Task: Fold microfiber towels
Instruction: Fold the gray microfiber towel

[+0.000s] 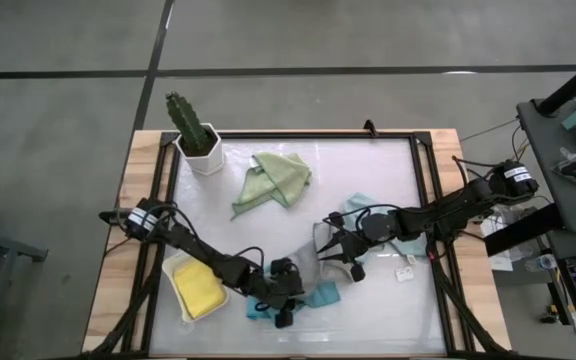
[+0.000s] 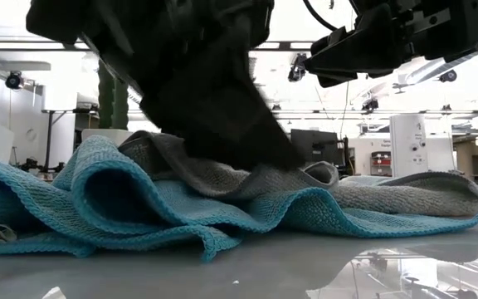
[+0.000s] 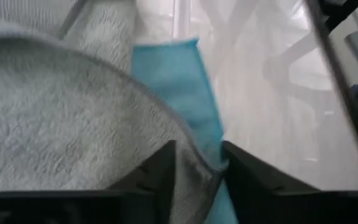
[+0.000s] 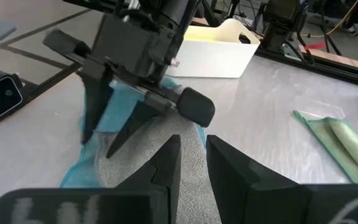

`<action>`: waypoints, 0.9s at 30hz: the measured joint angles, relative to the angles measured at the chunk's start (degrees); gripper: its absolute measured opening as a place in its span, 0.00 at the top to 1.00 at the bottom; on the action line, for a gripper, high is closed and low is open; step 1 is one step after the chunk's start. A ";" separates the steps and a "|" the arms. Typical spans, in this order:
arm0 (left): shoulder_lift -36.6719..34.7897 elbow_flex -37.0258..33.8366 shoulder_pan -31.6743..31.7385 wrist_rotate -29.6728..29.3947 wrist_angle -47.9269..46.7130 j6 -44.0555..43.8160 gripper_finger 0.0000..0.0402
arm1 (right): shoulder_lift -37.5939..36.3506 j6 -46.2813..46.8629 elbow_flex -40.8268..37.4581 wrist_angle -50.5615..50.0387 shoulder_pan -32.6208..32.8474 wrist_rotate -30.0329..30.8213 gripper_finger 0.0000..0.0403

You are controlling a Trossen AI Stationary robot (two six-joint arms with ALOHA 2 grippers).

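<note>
A grey towel [image 1: 308,262] lies crumpled at the table's near middle, partly over a teal towel [image 1: 318,297]. My left gripper [image 3: 197,168] comes down on their near side, with grey and teal cloth between its fingers. My right gripper [image 4: 192,162] hovers at the grey towel's right side, its fingers close together with grey cloth below the gap. A sage green towel [image 1: 273,180] lies loosely bunched farther back. A pale blue towel [image 1: 360,205] lies partly under my right arm. A yellow towel [image 1: 198,290] rests in the white tray [image 1: 175,270]. My left gripper has the grey towel's hemmed edge [image 3: 194,149] between its two fingers, with a strip of the teal towel [image 3: 219,158] beside it in the gap. The fingers slant down from the table's left. Both towels rest on the table there. My right gripper hovers above the grey towel at its right side [image 4: 188,146], the cloth showing through the narrow gap between its fingers. The fingers come nearly level from the table's right. The fingers hold no part of the towel. Below them the grey cloth runs toward my left gripper.
A cactus in a white pot [image 1: 196,140] stands at the far left corner. A small white tag [image 1: 405,270] lies on the table near the right edge. A black frame [image 1: 423,200] borders the glossy white table top.
</note>
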 joint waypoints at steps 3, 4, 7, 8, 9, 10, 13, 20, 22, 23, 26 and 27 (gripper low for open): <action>-0.05 -0.01 -0.01 0.04 -0.33 1.20 0.95 | 0.00 0.40 0.00 0.01 0.00 0.00 0.83; -0.22 -0.01 -0.01 0.04 -0.39 1.63 0.97 | 0.00 0.56 0.00 0.01 0.00 0.02 0.83; -1.28 -0.01 0.01 0.05 -1.27 3.96 0.99 | 0.00 0.75 0.00 -0.05 0.00 0.00 0.83; -1.99 -0.01 0.20 0.06 -1.52 4.67 1.00 | 0.00 0.79 0.00 -0.13 0.00 0.00 0.83; -2.74 -0.01 0.39 0.07 -1.54 5.55 1.00 | 0.00 1.02 0.00 -0.14 0.00 0.00 0.83; -3.59 0.00 0.54 0.09 -2.13 6.32 1.00 | 0.00 1.38 0.00 -0.13 0.00 0.01 0.83; -6.40 -0.01 1.12 -0.10 -6.09 7.83 1.00 | 0.00 1.38 0.00 -0.14 0.02 0.02 0.83; -14.48 -0.02 1.94 -5.42 -19.22 9.26 1.00 | -0.33 1.79 0.00 -0.15 -0.17 1.14 0.83; -16.89 -0.03 2.27 -7.45 -22.79 9.29 1.00 | -0.48 2.61 0.00 -0.12 -0.32 2.88 0.83; -18.17 -0.04 2.40 -8.52 -24.51 9.36 1.00 | -0.61 2.87 0.00 -0.26 -0.47 3.37 0.83; -21.64 -0.14 2.62 -12.17 -29.42 9.44 1.00 | -0.82 3.20 0.00 -0.24 -0.71 3.57 0.80; -22.77 -0.18 2.72 -13.08 -30.86 9.48 1.00 | -0.94 3.49 0.00 -0.27 -0.91 3.58 0.79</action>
